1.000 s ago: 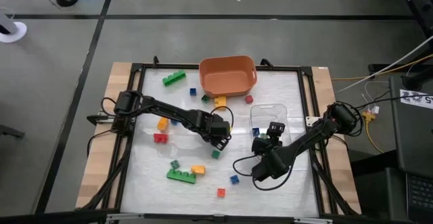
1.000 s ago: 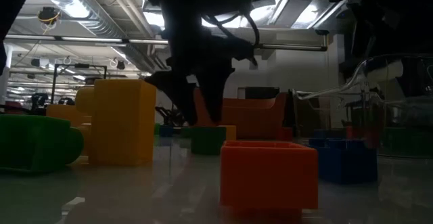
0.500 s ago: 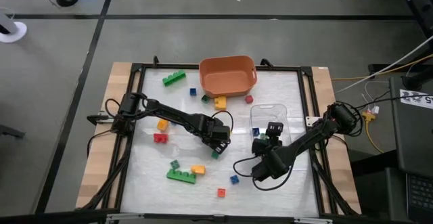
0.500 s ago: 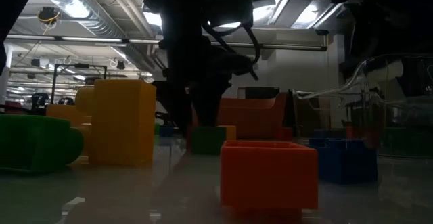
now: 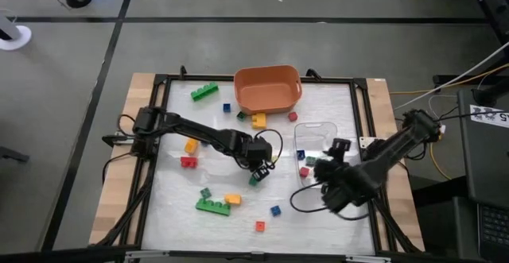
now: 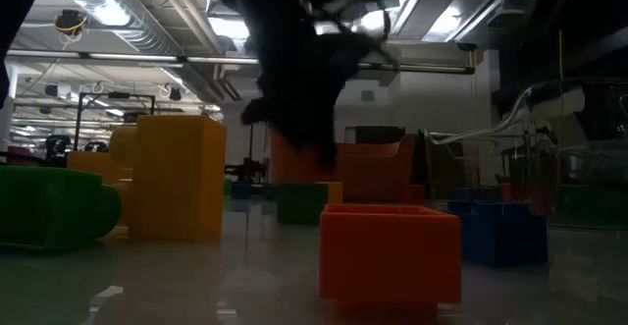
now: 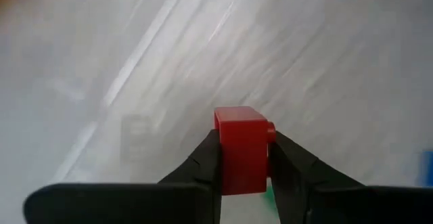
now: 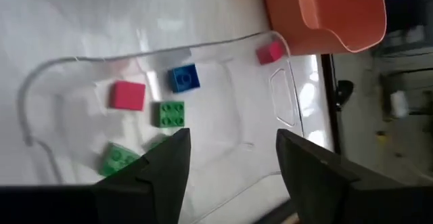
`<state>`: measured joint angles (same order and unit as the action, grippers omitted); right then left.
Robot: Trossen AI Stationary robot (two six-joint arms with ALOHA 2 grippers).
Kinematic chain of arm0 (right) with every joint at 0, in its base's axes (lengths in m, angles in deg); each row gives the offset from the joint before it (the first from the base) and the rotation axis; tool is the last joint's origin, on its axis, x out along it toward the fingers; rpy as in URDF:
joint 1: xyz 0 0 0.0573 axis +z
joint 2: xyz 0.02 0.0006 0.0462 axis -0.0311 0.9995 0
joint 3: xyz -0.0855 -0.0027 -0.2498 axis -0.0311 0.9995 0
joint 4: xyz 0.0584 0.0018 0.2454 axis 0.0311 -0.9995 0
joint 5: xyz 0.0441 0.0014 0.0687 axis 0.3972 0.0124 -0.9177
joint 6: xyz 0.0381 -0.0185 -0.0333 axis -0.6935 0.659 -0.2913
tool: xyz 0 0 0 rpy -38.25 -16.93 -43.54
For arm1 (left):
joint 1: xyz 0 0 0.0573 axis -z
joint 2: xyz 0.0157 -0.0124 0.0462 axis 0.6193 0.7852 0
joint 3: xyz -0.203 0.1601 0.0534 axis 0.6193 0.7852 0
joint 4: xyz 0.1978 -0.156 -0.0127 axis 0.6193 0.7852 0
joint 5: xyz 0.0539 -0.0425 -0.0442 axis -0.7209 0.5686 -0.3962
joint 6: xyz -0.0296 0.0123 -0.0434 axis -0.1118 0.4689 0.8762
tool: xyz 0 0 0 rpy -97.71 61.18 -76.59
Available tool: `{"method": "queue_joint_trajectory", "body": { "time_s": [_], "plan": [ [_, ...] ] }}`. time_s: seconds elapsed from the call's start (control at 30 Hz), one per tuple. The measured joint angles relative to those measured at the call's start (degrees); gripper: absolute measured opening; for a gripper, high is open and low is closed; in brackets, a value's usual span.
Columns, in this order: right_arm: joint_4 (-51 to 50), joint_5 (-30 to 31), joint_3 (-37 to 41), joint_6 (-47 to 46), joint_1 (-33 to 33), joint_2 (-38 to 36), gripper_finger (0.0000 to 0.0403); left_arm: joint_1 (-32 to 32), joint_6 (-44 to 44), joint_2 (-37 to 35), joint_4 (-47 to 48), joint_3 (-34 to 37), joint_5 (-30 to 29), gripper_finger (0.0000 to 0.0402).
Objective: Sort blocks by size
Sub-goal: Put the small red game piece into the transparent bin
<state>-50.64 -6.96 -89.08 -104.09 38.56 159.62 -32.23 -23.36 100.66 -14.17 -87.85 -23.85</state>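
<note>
1. Left gripper (image 7: 243,158) at table centre, pinching a small red cube (image 7: 242,149) between both fingers; cube seated squarely, top face showing.
2. Clear plastic tray (image 5: 316,133) lying to the right of that gripper, orange bin (image 5: 268,87) farther off toward the far edge; tray probably the nearer drop spot for a tiny block.
3. Right gripper (image 8: 230,163) spread, holding nothing, beside the tray's near-right side, over 4 small blocks inside.
4. Open table between left gripper and tray; a green cube (image 5: 254,180) just beside the left gripper.
</note>
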Motion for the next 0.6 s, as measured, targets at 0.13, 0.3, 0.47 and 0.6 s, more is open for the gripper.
{"method": "queue_joint_trajectory", "body": {
  "time_s": [0.13, 0.3, 0.47, 0.6],
  "plan": [
    [0.0, 1.5, 0.0, -4.7, 4.0, -3.9, 0.0220, -0.6, -4.3, -4.0, -6.2, 0.0, 0.1, 0.0072],
    [0.0, 9.1, 0.0, -9.5, 8.5, -5.2, 0.0220, -1.1, -12.7, -5.0, -25.9, -0.1, 0.0, 0.0073],
    [2.8, 11.6, 0.0, -10.8, 9.9, -5.0, 0.0220, -1.3, -26.4, -0.7, -46.0, -0.1, 0.0, 0.0096],
    [7.4, 11.4, 0.0, -10.8, 9.9, -5.0, 0.0220, -1.3, -35.7, 3.2, -54.5, -0.1, -0.1, 0.0107]
  ]
}}
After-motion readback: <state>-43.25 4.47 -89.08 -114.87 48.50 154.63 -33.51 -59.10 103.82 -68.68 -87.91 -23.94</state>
